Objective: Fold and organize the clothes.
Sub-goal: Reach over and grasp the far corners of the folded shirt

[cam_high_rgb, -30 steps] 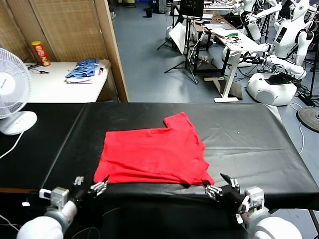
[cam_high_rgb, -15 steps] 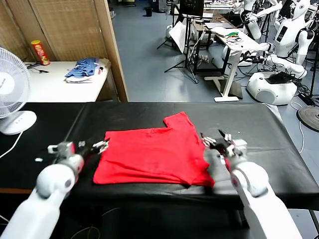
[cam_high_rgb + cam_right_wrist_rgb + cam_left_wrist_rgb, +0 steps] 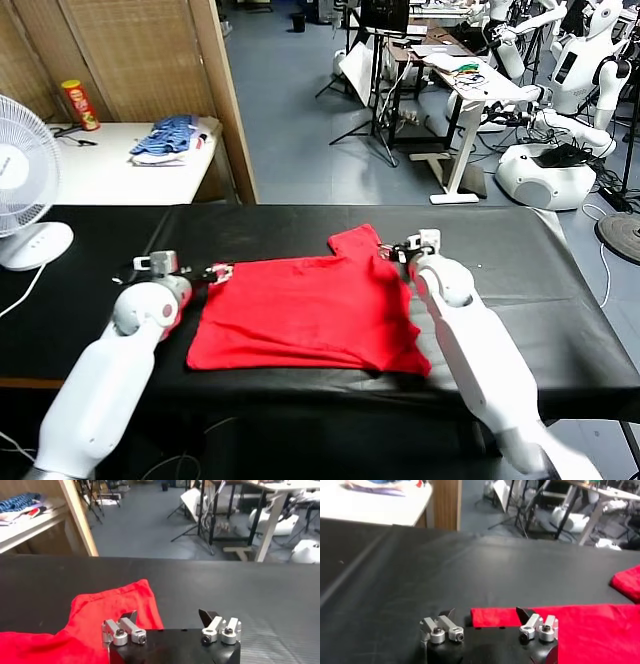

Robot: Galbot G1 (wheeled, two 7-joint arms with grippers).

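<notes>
The clothes are one red T-shirt (image 3: 310,310) lying flat on the black table (image 3: 520,270), with one sleeve (image 3: 360,240) sticking out at its far right. My left gripper (image 3: 215,272) is at the shirt's far left corner, open. In the left wrist view that corner (image 3: 495,617) lies between the spread fingers of the left gripper (image 3: 486,615). My right gripper (image 3: 395,250) is open beside the sleeve. In the right wrist view one finger (image 3: 129,620) of the right gripper (image 3: 168,616) stands over the sleeve's (image 3: 115,605) edge, the other over bare table.
A white fan (image 3: 25,190) stands at the table's left end. Behind it a white side table (image 3: 120,175) carries a blue striped pile (image 3: 168,140) and a red can (image 3: 82,106). A wooden partition (image 3: 225,100) and other robots (image 3: 560,150) stand beyond the far edge.
Both arms have reached from the table's near edge to the far side of the shirt. The left gripper now sits at the far left corner, the right at the sleeve.
</notes>
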